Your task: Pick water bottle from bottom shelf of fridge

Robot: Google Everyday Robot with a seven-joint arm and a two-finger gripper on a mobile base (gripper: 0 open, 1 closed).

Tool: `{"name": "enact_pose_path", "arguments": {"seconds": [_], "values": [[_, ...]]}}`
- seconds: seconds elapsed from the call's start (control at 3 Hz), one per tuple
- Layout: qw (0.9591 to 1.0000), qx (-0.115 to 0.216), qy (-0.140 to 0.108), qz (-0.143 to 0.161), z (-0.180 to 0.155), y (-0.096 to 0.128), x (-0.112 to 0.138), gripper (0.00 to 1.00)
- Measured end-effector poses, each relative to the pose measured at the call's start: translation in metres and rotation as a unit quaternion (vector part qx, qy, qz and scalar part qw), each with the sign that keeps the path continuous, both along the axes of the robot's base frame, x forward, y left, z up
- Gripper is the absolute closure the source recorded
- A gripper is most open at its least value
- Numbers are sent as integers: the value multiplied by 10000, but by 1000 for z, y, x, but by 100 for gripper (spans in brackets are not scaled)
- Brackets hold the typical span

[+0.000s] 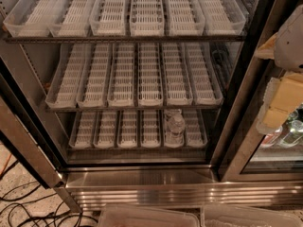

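Observation:
The fridge (pixel 142 178) stands open with three rows of white slotted trays. The bottom shelf (pixel 118 129) is the lowest and smallest-looking row. The water bottle (pixel 175 125), clear with a ribbed body, stands in the fifth lane tray from the left on that shelf. My gripper (pixel 281 103), with yellowish parts under a white arm housing, is at the right edge of the view. It is outside the fridge, well to the right of the bottle and slightly above it, and holds nothing that I can see.
A glass-fronted cabinet (pixel 270 162) with bottles stands right of the fridge, behind the gripper. The fridge's dark door post (pixel 241 89) lies between gripper and bottle. The open door edge (pixel 23 145) is at left. Cables (pixel 28 207) lie on the floor. Two clear bins (pixel 151 217) sit at the bottom.

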State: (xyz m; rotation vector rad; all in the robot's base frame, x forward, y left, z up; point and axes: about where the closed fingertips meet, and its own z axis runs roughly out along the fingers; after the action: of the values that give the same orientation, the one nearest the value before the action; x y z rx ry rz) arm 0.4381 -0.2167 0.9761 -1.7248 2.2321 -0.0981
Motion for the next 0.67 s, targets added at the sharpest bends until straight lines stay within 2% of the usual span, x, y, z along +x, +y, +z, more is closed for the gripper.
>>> {"name": "enact_pose_path", "arguments": {"seconds": [0.67], "values": [[9999,-94,75,21,-12,4,5,0]]}}
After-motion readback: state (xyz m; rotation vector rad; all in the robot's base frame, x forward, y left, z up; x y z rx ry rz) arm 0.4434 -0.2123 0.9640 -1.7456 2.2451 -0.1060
